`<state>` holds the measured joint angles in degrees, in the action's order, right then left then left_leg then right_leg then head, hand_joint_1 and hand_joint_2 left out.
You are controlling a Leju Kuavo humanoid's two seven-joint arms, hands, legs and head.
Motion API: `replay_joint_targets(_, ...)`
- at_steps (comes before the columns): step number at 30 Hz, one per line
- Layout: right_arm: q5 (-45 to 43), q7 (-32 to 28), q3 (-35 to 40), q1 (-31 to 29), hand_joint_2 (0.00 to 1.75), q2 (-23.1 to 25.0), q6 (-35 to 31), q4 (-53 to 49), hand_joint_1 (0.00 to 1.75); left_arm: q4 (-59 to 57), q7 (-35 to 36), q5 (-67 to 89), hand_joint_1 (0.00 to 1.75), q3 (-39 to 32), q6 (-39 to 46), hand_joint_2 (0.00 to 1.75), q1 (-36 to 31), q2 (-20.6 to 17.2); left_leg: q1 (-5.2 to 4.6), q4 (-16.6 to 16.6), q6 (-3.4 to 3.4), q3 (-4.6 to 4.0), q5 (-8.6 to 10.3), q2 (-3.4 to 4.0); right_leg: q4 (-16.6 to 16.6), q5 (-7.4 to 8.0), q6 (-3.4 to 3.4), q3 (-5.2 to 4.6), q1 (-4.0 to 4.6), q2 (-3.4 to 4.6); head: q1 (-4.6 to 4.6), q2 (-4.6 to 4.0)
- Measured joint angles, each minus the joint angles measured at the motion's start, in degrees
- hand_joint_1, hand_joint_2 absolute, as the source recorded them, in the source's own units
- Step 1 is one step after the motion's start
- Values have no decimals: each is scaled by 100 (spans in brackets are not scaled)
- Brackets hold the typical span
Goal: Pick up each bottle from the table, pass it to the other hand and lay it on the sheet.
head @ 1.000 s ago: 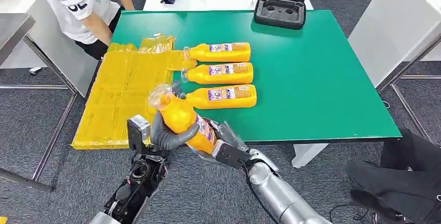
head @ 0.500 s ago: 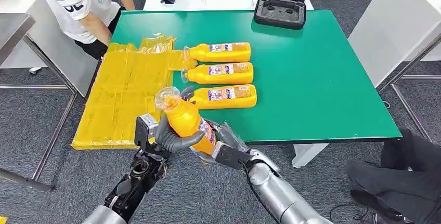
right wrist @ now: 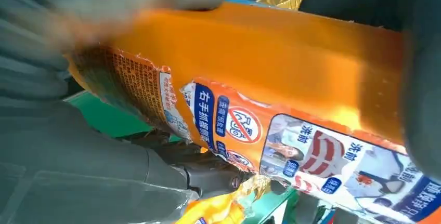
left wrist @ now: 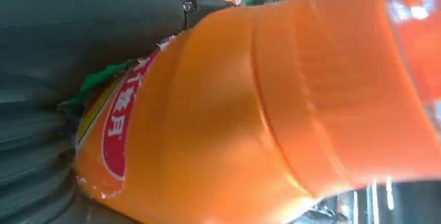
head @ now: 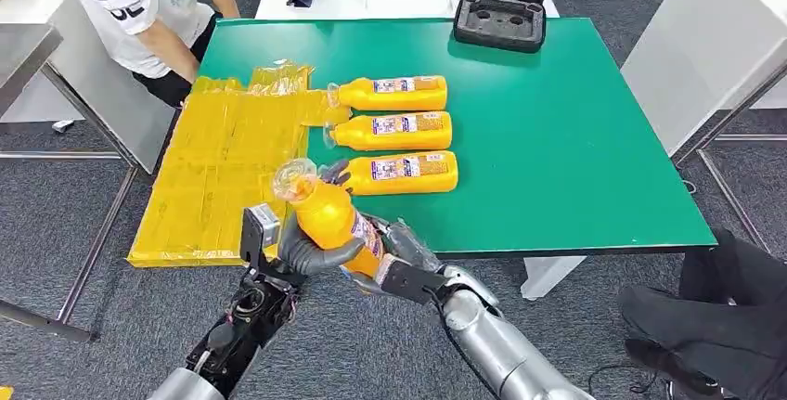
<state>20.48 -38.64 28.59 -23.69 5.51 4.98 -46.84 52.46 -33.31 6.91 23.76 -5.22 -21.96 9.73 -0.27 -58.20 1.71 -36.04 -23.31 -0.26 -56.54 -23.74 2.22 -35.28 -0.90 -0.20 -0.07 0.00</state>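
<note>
Handover in progress, lower centre of the head view: the orange bottle [head: 329,217] sits tilted, clear cap up-left, off the near table edge. The left hand [head: 311,250] wraps its fingers round the bottle's middle; the right hand [head: 390,256] clasps the labelled lower end. Both grip it, likely so it cannot drop mid-pass. Three more bottles [head: 394,130] lie side by side mid-frame on the green table [head: 575,140], caps toward the yellow sheet [head: 218,168] at left. A black case [head: 501,10] sits top centre, a person [head: 139,10] upper left, grey carpet around.
</note>
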Motion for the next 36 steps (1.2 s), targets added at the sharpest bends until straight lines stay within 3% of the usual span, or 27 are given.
replay_joint_targets(12, 181, -28, 68, -97, 175, 57, 35, 98, 175, 39, -286, -582, 175, -214, -737, 175, 137, -2, 0, 0, 0, 0, 0, 0, 0, 0, 0, 0, 0, 0, 2, 0)
replay_joint_targets(28, 315, -5, 136, -131, 175, 101, 26, 114, 175, 140, -328, -872, 175, -376, -1100, 175, 232, 0, 0, 0, 0, 1, 0, 1, 0, 0, 0, -2, 0, 1, 2, 0)
replay_joint_targets(29, 323, -2, 133, -130, 175, 101, 24, 114, 141, 140, -328, -892, 175, -381, -1124, 175, 232, 0, 0, 0, 0, 1, 0, 1, 1, 0, 0, -2, 0, 1, 2, 0)
replay_joint_targets(30, 337, -2, 131, -124, 175, 101, 15, 114, 0, 140, -319, -896, 175, -383, -1144, 175, 233, 0, 0, 0, 0, 1, 0, 1, 1, 0, 0, -3, 0, 1, 0, 0)
replay_joint_targets(32, 352, 2, 122, -109, 175, 101, -4, 107, 0, 140, -302, -877, 175, -385, -1146, 175, 235, 2, 0, 0, 0, 1, 0, 2, 1, 0, 0, -3, 1, 1, 0, 0)
replay_joint_targets(33, 374, 19, 120, -84, 0, 101, -35, 96, 0, 140, -293, -853, 175, -385, -1120, 175, 229, 7, 1, 0, 0, 1, 0, 2, 1, 0, 0, -3, 1, 1, 2, 0)
replay_joint_targets(36, 397, 158, 103, 15, 0, 101, -143, -8, 0, 142, -267, -777, 175, -377, -1013, 175, 225, 33, 0, 0, 0, 1, 0, 1, 1, 0, 0, -3, 1, 1, 2, 0)
